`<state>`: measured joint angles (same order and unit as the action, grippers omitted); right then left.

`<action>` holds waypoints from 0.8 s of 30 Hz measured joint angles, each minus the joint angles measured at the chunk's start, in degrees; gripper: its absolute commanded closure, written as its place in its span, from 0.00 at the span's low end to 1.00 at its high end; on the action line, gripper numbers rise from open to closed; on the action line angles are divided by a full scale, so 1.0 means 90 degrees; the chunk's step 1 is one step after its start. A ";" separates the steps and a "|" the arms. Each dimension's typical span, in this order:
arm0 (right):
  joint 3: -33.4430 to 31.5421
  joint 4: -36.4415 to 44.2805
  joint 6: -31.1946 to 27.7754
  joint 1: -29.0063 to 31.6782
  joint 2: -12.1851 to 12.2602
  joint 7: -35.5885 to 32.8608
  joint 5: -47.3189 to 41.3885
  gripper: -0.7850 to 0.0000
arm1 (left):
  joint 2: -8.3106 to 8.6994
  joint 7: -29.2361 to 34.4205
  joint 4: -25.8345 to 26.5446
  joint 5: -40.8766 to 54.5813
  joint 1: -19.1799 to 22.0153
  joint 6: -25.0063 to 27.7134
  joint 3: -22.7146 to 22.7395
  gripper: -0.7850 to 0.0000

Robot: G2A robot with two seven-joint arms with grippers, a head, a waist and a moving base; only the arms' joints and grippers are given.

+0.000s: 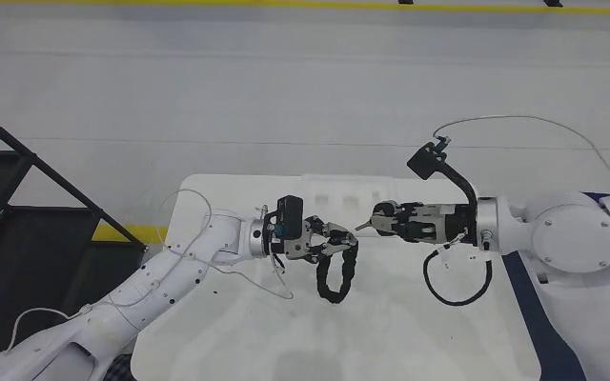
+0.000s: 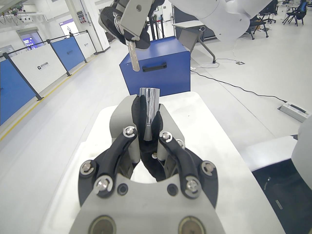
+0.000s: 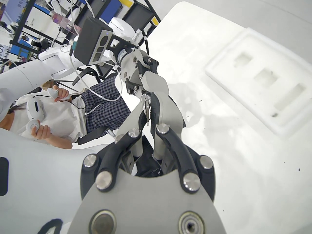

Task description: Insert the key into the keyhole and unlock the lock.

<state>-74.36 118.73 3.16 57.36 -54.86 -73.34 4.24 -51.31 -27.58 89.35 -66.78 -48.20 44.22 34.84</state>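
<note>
My left gripper (image 2: 146,105) is shut on the lock's chrome cylinder (image 2: 149,109), whose open end faces the key. From this gripper (image 1: 339,238), above the white table (image 1: 429,333), the lock's black cable loop (image 1: 335,276) hangs down. My right gripper (image 3: 149,104) is shut on the head of the silver key (image 3: 147,109), which carries a key ring. In the left wrist view the key blade (image 2: 133,57) sticks out of the right gripper (image 2: 132,34), with its tip a short gap from the cylinder's end and a little off its axis. Seen from above, the right gripper (image 1: 375,225) faces the left one.
A white foam tray (image 1: 353,193) with three recesses (image 3: 264,77) lies at the table's back edge, just behind the grippers. A blue cabinet (image 2: 158,66) stands beyond one end of the table. A black rack (image 1: 43,186) stands off the table's left side.
</note>
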 measured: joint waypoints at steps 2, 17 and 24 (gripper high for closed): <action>0.0046 0.0116 0.0127 -0.0022 0.0013 -0.0048 0.0170 1.00 | -0.0091 -0.0143 -0.0055 -0.0110 -0.0010 -0.0218 -0.0077 1.00; 0.0291 0.0759 0.0846 -0.0280 0.0108 -0.0350 0.1328 1.00 | -0.0590 -0.1354 -0.0616 -0.0793 -0.0296 -0.1609 -0.0262 1.00; 0.0337 0.0785 0.0900 -0.0302 0.0115 -0.0381 0.1342 1.00 | -0.0646 -0.1513 -0.0706 -0.0809 -0.0345 -0.1702 -0.0259 1.00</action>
<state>-71.33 125.80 11.26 54.64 -53.83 -76.77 16.32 -57.12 -41.20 82.99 -74.06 -51.31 28.90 32.51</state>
